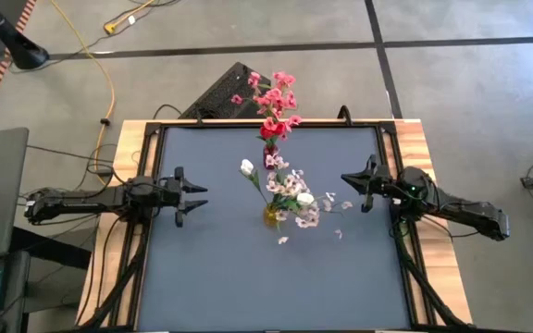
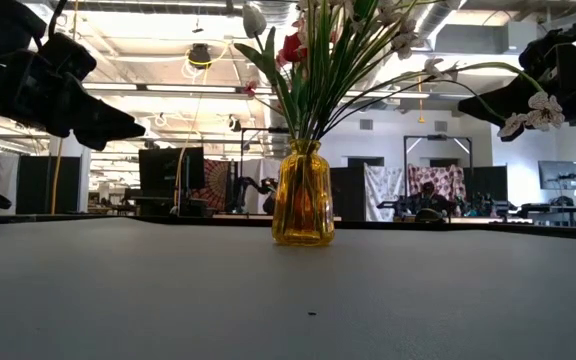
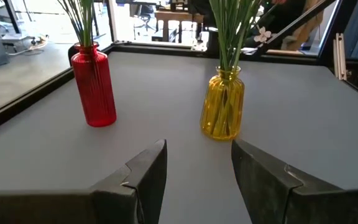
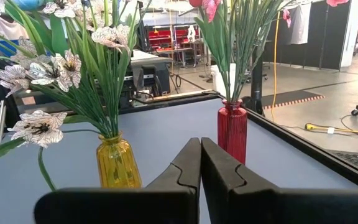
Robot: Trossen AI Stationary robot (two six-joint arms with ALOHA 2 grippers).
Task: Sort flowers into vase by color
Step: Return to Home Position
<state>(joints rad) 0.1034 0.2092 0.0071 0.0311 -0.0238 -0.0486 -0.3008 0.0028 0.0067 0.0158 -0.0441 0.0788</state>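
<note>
Though flowers (image 2: 313, 90) run off the low view's top, left tool (image 3: 197, 168) gapes, right tool (image 4: 201, 163) pressed together.

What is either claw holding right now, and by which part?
Nothing is held. The left claw is open with an empty gap; the right claw is shut with nothing between its fingers.

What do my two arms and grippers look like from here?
The left arm and right arm are slim, dark and jointed. The left gripper and right gripper each carry two matte black wedge-shaped fingers with stepped inner edges. A small green light glows near the right wrist.
</note>
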